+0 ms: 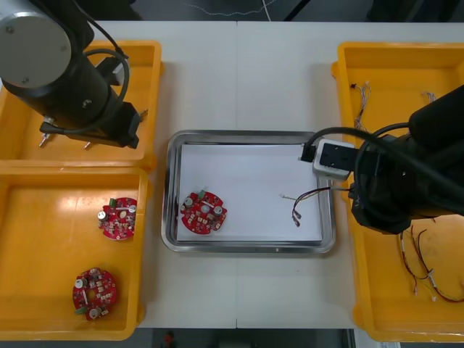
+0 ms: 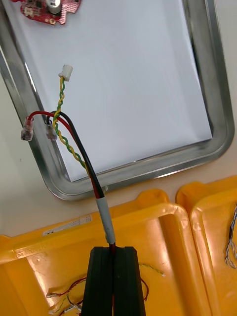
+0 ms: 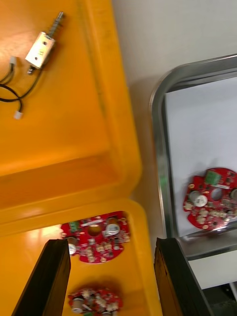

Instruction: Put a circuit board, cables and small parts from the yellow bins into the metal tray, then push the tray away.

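The metal tray [image 1: 246, 249], white inside, lies between the yellow bins. One round red circuit board [image 1: 203, 213] rests in its left part. My right gripper [image 2: 112, 251] is shut on the white-sleeved end of a red, black and yellow-green cable [image 2: 64, 123]. It hovers above the near right bin [image 2: 148, 222]. The cable's free ends [image 1: 304, 199] reach over the tray's right rim [image 2: 148, 170] onto the white floor. My left gripper [image 3: 113, 247] stands open with nothing in it, above the wall between the two left bins.
Two more circuit boards [image 1: 118, 217] [image 1: 94, 293] lie in the near left bin [image 1: 43, 203]. Several small metal parts with black cables lie in the far left bin [image 1: 145, 58]. Loose cables [image 1: 428, 268] lie in the near right bin; thin cables [image 1: 362, 94] in the far right bin.
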Controlling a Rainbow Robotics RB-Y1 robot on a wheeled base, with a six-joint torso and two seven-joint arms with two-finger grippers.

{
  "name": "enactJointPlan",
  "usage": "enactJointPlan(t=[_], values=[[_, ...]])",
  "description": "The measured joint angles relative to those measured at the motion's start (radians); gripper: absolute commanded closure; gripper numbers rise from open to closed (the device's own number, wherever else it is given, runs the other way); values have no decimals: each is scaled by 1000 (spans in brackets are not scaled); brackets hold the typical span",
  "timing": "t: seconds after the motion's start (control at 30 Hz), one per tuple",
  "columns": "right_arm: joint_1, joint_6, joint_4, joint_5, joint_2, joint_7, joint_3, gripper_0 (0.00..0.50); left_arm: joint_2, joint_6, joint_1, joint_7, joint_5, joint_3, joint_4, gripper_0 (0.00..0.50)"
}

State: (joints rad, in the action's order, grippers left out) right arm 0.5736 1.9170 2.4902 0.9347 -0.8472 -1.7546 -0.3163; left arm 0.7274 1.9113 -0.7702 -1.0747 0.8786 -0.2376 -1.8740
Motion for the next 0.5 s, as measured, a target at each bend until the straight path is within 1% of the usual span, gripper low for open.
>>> enactJointPlan(t=[0.1,0.17,0.23,0.33,0.5], values=[[47,0,-11,-33,15,0,-85,500,19,0,0,-133,0,27,56,0],[72,0,-31,-57,35,-6,-129,500,30,0,0,-228,0,45,91,0],[90,0,-57,-80,57,-30,-165,500,41,0,0,-294,-2,59,122,0],[112,0,-102,-119,85,-68,-219,500,57,-1,0,-327,-10,75,171,0],[142,-3,-155,-189,102,-79,-309,500,78,-31,0,-328,-17,109,264,0]])
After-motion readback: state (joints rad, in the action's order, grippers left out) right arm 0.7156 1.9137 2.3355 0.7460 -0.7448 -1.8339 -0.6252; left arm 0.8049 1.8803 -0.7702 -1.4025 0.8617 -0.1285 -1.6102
